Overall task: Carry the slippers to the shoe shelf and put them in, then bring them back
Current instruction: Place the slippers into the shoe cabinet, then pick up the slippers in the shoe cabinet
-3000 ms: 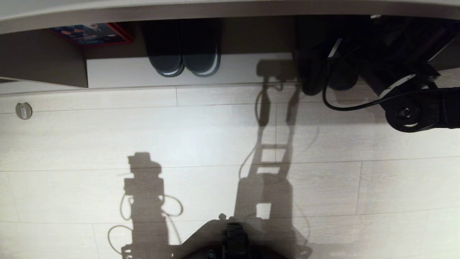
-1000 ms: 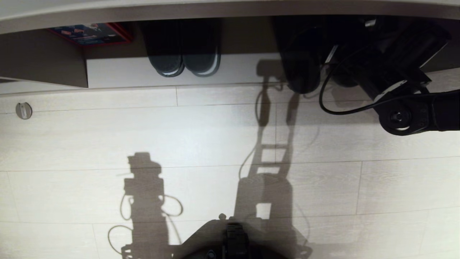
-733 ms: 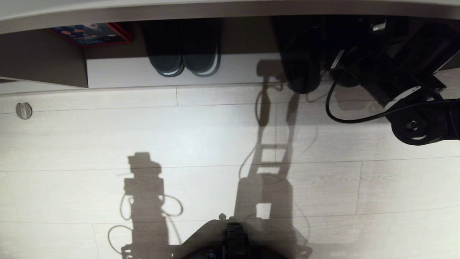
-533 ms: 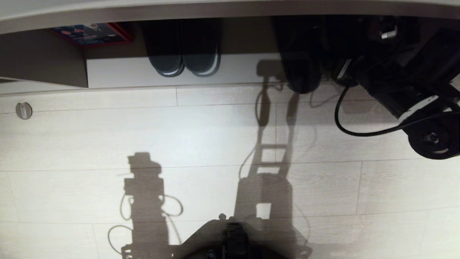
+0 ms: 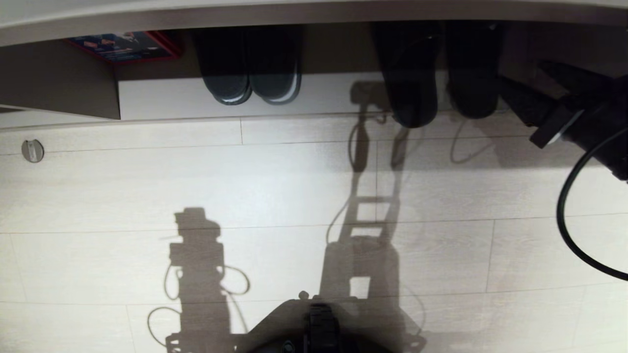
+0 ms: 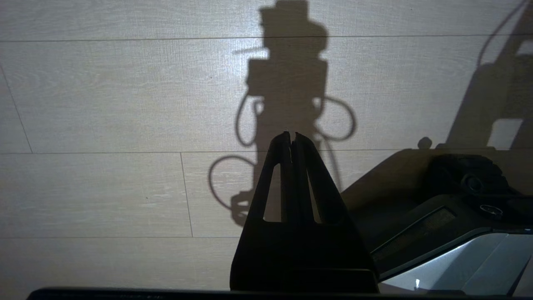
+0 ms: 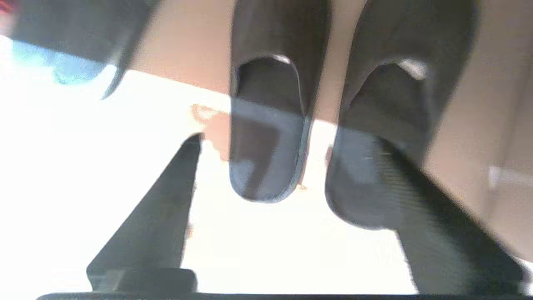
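Farther left in the shoe shelf [image 5: 162, 98]: 1 dark pair with pale rims [image 5: 250, 73] and a red-edged box [image 5: 122, 46]. At its right, 2 slippers [image 5: 436, 73], heels over the front edge. Just right, right gripper [image 7: 291, 166] spread wide, empty. Left gripper [image 6: 291, 139] pressed closed above bare floor [image 5: 196, 186].

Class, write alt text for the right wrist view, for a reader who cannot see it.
Two dark slippers lie side by side, toes tucked into the shoe shelf, heels sticking out. The right gripper hangs open in front of them, holding nothing.
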You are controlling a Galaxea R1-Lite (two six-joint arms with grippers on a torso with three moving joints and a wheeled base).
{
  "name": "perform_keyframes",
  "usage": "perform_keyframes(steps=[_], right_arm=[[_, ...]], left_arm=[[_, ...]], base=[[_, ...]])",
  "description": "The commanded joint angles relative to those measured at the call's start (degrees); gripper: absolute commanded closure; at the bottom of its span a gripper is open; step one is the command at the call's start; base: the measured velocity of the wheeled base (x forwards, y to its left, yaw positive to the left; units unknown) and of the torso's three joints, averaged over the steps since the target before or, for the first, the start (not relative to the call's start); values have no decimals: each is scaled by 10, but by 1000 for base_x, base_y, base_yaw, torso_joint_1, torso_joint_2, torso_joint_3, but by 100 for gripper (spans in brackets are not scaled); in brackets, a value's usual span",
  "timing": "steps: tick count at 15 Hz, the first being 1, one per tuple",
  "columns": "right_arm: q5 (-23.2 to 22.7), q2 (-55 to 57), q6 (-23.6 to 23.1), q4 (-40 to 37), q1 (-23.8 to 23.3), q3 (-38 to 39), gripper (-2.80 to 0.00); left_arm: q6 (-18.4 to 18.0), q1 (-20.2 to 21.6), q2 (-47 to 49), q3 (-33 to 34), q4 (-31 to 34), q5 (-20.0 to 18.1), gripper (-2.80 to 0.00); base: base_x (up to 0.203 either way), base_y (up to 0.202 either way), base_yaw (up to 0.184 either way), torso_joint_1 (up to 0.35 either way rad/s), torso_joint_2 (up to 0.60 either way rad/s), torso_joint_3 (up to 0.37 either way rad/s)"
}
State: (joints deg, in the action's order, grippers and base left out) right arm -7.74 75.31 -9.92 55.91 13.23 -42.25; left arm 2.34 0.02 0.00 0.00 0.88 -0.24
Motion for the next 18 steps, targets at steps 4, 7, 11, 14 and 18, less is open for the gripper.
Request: perform_keyframes(steps=[4,7,11,14,18], right_arm=[[-1,-215,0,-118,1,59,0],[-1,-330,1,-235,0,85,0],[-2,-441,2,-330,-14,121,0],[-3,-508,7,-374,-50,137,0],[-1,-597,40,-431,-100,156,0]], left_arm=[[0,1,0,0,0,0,0],[0,1,0,0,0,0,0],[1,1,0,0,0,0,0],[1,1,0,0,0,0,0],[1,1,0,0,1,0,0]], base=[[0,0,0,0,0,0],[0,0,0,0,0,0],[0,0,0,0,0,0],[0,0,0,0,0,0],[0,0,0,0,0,0]])
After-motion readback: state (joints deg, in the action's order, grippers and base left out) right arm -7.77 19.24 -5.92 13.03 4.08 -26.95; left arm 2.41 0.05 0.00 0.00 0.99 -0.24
